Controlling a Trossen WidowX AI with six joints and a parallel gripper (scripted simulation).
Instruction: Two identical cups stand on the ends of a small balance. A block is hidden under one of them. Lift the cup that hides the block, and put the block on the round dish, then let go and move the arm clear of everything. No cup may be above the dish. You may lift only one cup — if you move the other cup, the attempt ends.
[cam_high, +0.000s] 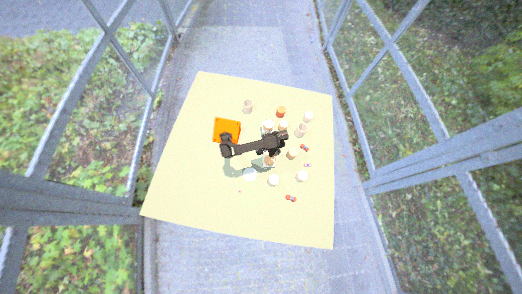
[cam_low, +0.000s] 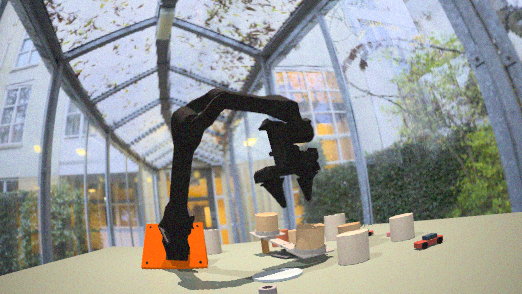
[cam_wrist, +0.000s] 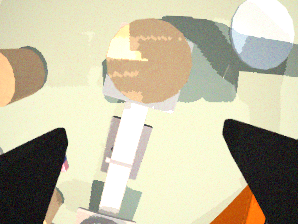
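Observation:
The near tan cup (cam_high: 269, 160) (cam_low: 310, 236) (cam_wrist: 150, 60) stands upright on the lower end of the tilted balance; its beam (cam_wrist: 120, 165) slopes up to the other end. The far tan cup (cam_high: 268, 125) (cam_low: 266, 221) stands on that higher end and is out of the wrist view. No block shows; the cups hide what is under them. The white round dish (cam_high: 249, 174) (cam_low: 278, 275) (cam_wrist: 262, 35) lies beside the near cup with nothing on it. My gripper (cam_low: 296, 201) (cam_wrist: 147, 131) is open and empty, pointing down high above the balance, touching neither cup.
A pale cylinder (cam_high: 273, 180) (cam_low: 353, 247) stands close to the near cup. Several other cylinders and an orange one (cam_high: 281, 111) stand around. A red toy car (cam_high: 291, 198) (cam_low: 428, 241) lies farther off. The orange base plate (cam_high: 227, 127) (cam_low: 150, 255) is under the arm.

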